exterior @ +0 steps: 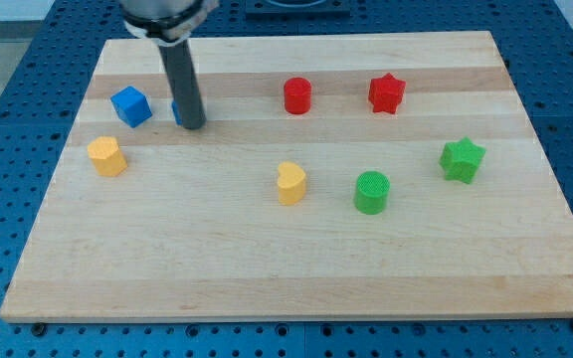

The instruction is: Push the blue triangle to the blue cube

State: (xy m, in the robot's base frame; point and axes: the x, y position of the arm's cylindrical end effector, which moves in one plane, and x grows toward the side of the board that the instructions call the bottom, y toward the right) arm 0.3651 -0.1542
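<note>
The blue triangle (pixel 177 111) is mostly hidden behind my rod; only a blue sliver shows at the rod's left edge, just right of the blue cube (pixel 131 105) on the counter (pixel 296 268). My tip (pixel 193 125) touches that sliver. There are no jaws, only the rod, holding nothing. Elsewhere sit a red cylinder (pixel 297 95), a red star (pixel 387 93) and a green star (pixel 462 159).

You get bright, even overhead light on the wooden board (pixel 296 268), with a mild sheen along its upper part. Shadows beneath the blocks are short and soft. Focus is sharp throughout, the rod (pixel 182 85) included.
</note>
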